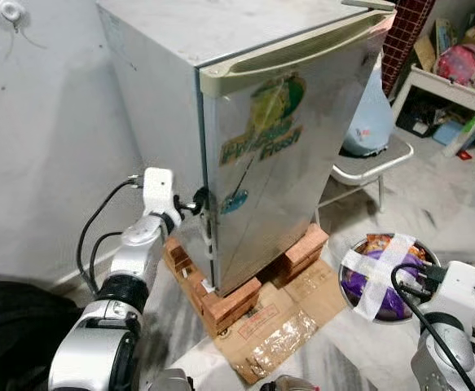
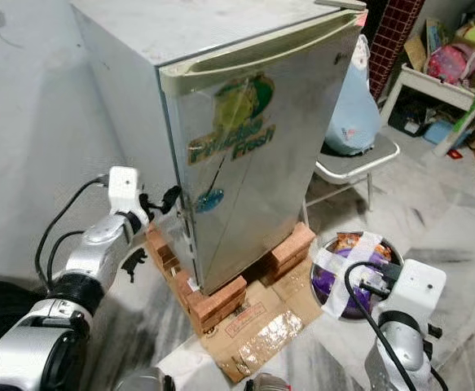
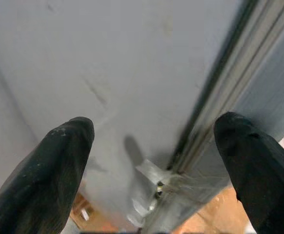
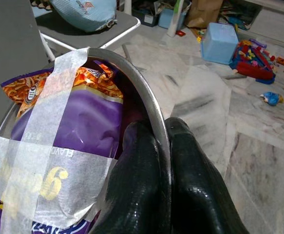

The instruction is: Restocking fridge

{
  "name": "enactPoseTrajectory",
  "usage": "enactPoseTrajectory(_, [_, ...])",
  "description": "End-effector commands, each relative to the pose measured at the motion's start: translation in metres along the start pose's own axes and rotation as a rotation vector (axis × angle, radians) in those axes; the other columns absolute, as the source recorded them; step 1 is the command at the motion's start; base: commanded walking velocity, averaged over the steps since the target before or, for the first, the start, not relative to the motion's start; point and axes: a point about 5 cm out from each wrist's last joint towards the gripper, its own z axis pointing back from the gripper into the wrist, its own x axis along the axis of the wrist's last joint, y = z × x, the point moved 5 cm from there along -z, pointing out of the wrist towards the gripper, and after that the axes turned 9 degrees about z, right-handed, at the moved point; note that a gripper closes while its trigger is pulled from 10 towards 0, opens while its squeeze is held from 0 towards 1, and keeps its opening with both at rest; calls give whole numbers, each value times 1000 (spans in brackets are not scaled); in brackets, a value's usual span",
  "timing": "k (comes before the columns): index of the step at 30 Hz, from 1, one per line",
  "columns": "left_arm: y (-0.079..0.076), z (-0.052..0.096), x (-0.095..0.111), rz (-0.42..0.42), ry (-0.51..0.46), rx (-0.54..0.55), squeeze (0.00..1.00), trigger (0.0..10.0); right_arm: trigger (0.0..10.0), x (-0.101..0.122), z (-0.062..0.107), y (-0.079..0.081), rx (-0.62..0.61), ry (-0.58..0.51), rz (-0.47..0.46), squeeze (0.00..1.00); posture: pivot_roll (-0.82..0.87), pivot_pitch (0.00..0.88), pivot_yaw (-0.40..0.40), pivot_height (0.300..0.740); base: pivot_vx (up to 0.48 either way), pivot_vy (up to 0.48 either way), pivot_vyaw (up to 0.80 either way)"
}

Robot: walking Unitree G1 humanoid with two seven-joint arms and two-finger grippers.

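Observation:
A small silver fridge stands on bricks with its door closed and a green sticker on the front. My left gripper is open at the door's left edge, low down. Its fingers straddle the seam between door and body. A round metal bowl sits on the floor to the fridge's right, and my right gripper is shut on its rim. The bowl holds a purple snack packet and an orange one, strapped in with crossed white tape.
Red bricks and flattened cardboard lie under and before the fridge. A folding chair with a pale blue bag stands behind it. A white wall is on the left. A shelf and toys crowd the back right.

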Motion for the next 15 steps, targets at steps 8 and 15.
enactPoseTrajectory(8, [-72, -1, -27, -164, 128, -356, 0, 10000, 10000, -7, 14, -14, 0, 23, -67, 0, -27, 0, -15, 740, 0, 0, 0])
enactPoseTrajectory(15, [-147, 40, -55, -346, 192, -903, 0, 10000, 10000, -42, 20, -32, -102, 182, -179, 0, -27, 0, -16, 740, 0, 0, 0])
